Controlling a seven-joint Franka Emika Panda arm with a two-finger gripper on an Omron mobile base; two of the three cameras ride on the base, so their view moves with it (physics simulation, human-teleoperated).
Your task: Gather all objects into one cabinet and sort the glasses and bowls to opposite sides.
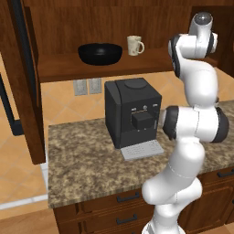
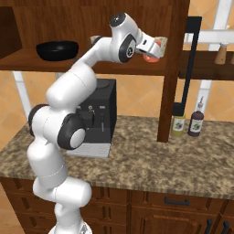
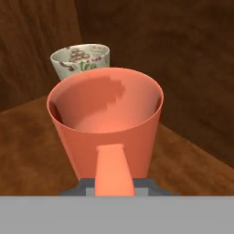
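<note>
Cabinet (image 2: 173, 68) interior; coral mug (image 3: 105, 123) upright, handle toward fingers (image 3: 114, 189).

Both base views looked forward from behind the arm, left and right, sharing the dark reddish-brown wooden cabinet (image 1: 105, 66) and black coffee machine (image 2: 98, 114). The hand view sat close behind the coral-orange mug (image 3: 107, 121).

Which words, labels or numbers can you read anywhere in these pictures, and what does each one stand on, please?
"Tea": on the cream mug behind the orange mug, printed among a small floral pattern; blurred, so a likely reading only.
Labels on the two bottles on the counter: too small to read.
Marks on the coffee machine front panel: too small to read.
Print on another cream mug near the bowl: too faint to read.
</note>
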